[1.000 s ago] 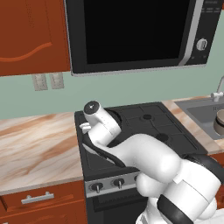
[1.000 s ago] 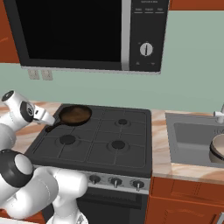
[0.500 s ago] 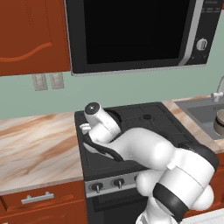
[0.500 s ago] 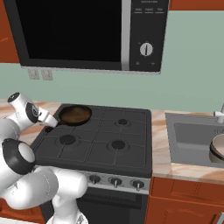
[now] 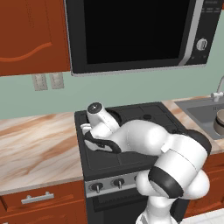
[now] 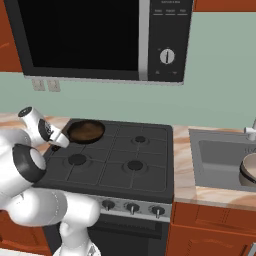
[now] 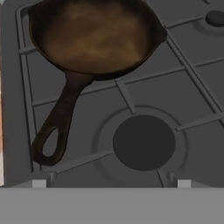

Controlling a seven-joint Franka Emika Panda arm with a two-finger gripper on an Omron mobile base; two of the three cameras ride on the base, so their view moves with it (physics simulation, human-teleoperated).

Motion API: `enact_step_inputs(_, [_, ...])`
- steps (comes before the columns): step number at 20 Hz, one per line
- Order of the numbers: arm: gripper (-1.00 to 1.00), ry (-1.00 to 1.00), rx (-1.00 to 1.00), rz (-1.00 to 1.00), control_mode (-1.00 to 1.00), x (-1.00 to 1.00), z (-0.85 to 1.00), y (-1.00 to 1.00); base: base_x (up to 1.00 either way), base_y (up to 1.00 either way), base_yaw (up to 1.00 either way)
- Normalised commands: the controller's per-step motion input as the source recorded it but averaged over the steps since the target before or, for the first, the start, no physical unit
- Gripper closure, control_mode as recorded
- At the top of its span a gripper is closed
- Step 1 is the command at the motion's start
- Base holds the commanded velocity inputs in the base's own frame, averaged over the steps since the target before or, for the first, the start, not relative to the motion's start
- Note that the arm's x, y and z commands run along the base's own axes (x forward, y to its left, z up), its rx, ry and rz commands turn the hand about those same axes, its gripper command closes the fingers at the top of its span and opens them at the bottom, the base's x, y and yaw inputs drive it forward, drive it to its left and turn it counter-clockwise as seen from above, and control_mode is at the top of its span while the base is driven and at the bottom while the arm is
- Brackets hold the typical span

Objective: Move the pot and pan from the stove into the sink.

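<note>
In the left base view, the white arm bends across the middle of the frame over the stove point(image 5: 144, 114), whose black top sits below the microwave point(image 5: 140, 33). The hand reaches toward the stove's left side, and a dark curved bit beneath the wrist may be the pan's handle; I cannot tell for sure. At the right edge of the frame lies the sink point(image 5: 202, 111), with the pot point(image 5: 218, 123) sitting in it, partly cut off by the frame. A marbled counter point(image 5: 37, 146) fills the lower left.

In the right base view, the pan point(image 6: 86, 131) rests on the back left burner of the stove point(image 6: 125, 160), in the left middle of the frame. The arm's hand comes in from the left edge, with the gripper point(image 6: 56, 145) just beside the pan's left side; its fingers are hard to make out here. The sink point(image 6: 220, 157) is at the right, well apart from the pan, and the pot point(image 6: 248, 170) sits at its right end, cut by the frame edge.

In the hand view, the pan point(image 7: 96, 35) fills the upper part, its long handle running down to the lower left over the grate. A round burner point(image 7: 144, 142) lies at centre right. The gripper point(image 7: 111, 183) stands released, wide apart, its two fingertips point(image 7: 38, 183) at the bottom holding nothing.
</note>
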Motion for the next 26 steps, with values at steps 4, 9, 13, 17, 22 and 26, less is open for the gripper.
enact_step_inputs(4, [-1.00, 0.00, 0.00, -0.03, -1.00, 0.14, -0.04, 0.07, 0.00, 0.00, 0.00])
enact_step_inputs(9, [-1.00, 0.00, 0.00, -0.06, -1.00, 0.17, -0.12, 0.18, 0.00, 0.00, 0.00])
enact_step_inputs(13, [-1.00, 0.00, 0.00, -0.05, -1.00, 0.12, -0.07, 0.14, 0.00, 0.00, 0.00])
enact_step_inputs(17, [-1.00, 0.00, 0.00, -0.01, -1.00, 0.00, 0.00, 0.01, 0.00, 0.00, 0.00])
enact_step_inputs(22, [-1.00, 0.01, 0.00, 0.00, -1.00, 0.06, -0.04, 0.00, 0.00, 0.00, 0.00])
enact_step_inputs(26, [-1.00, 0.02, 0.00, 0.00, -1.00, 0.13, -0.18, 0.00, 0.00, 0.00, 0.00])
